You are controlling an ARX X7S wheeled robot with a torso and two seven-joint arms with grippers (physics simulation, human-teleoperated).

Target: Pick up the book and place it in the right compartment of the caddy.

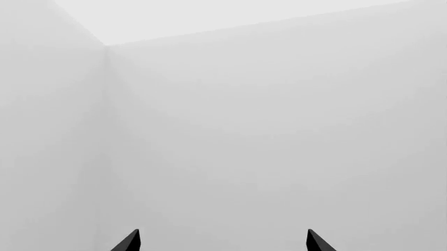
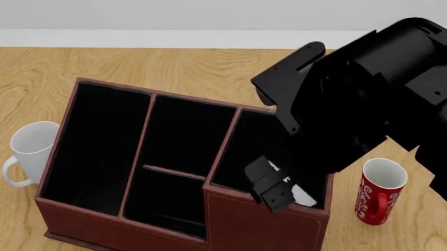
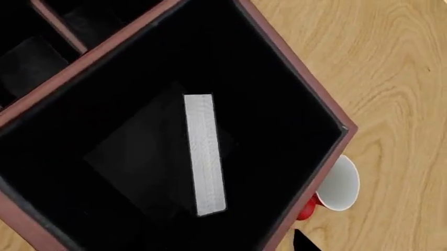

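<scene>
The plain black hardcover book with white page edges (image 3: 199, 157) lies inside the square, black-lined right compartment (image 3: 279, 120) of the large reddish-brown leather-look caddy (image 2: 262, 225), its pale page block turned up toward the right wrist camera and its dark cover hard to separate from the lining. No finger appears to touch it in that view, so I judge it already dropped in, which would leave the placing step done and only the arm's retreat to come.

The black right gripper (image 2: 276, 188) hangs over that compartment's front corner in the head view, but whether its jaws are parted cannot be told (the arm's bulk hides most of it). The left gripper (image 1: 222, 241) shows only two dark fingertips set well apart against a blank grey wall, so it is spread and empty.

Beside the caddy on the light wooden tabletop (image 2: 196, 68) stand a red printed mug (image 2: 379, 191) near the right compartment and a white mug (image 2: 31, 151) at the opposite end.
</scene>
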